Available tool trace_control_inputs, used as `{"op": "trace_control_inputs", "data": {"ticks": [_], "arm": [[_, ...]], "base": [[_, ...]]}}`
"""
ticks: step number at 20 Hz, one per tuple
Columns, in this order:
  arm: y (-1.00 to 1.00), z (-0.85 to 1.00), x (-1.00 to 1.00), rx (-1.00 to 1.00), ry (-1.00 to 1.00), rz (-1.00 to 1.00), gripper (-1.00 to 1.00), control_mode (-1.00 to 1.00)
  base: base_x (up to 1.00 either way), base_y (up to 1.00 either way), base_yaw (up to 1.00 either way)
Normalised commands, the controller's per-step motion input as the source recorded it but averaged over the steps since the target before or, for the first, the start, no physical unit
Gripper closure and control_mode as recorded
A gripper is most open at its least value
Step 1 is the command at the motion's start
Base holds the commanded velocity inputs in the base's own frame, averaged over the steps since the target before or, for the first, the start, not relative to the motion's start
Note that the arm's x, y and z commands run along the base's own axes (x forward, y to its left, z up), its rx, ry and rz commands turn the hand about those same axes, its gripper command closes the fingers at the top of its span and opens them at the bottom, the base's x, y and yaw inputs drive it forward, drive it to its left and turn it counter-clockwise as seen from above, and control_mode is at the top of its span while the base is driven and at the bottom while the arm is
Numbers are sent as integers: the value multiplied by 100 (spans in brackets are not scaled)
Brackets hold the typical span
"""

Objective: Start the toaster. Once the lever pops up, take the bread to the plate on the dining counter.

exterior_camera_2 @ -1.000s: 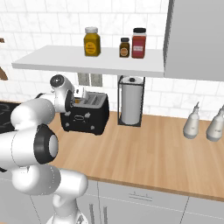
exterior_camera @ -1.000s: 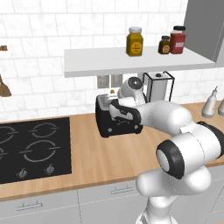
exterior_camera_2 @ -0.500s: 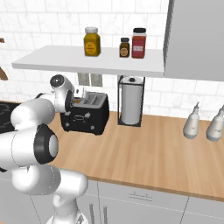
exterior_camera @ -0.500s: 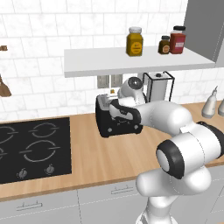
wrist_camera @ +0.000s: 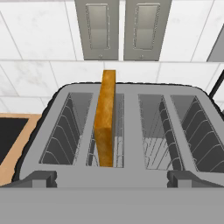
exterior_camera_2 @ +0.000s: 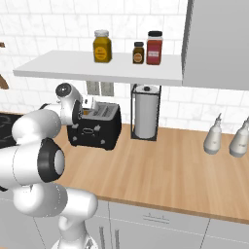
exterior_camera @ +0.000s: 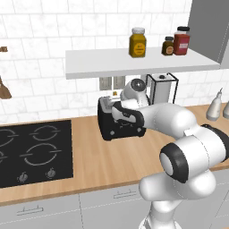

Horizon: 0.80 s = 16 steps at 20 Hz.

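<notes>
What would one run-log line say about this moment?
end effector: open, over toaster | bread: upright in second slot from left, hand view | not gripped

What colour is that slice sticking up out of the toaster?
Golden-brown. The bread shows best in the hand view, standing edge-on in the toaster.
</notes>
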Motion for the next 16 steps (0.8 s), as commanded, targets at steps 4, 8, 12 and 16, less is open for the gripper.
{"op": "trace_control_inputs", "data": {"ticks": [4,8,12,16], "arm": [[0,0,0,0,0,0,-100,-100],[0,0,0,0,0,0,-100,-100],[0,0,0,0,0,0,-100,-100],[0,0,0,0,0,0,-100,-100]], "base": [[0,0,0],[0,0,0],[0,0,0],[0,0,0]]}}
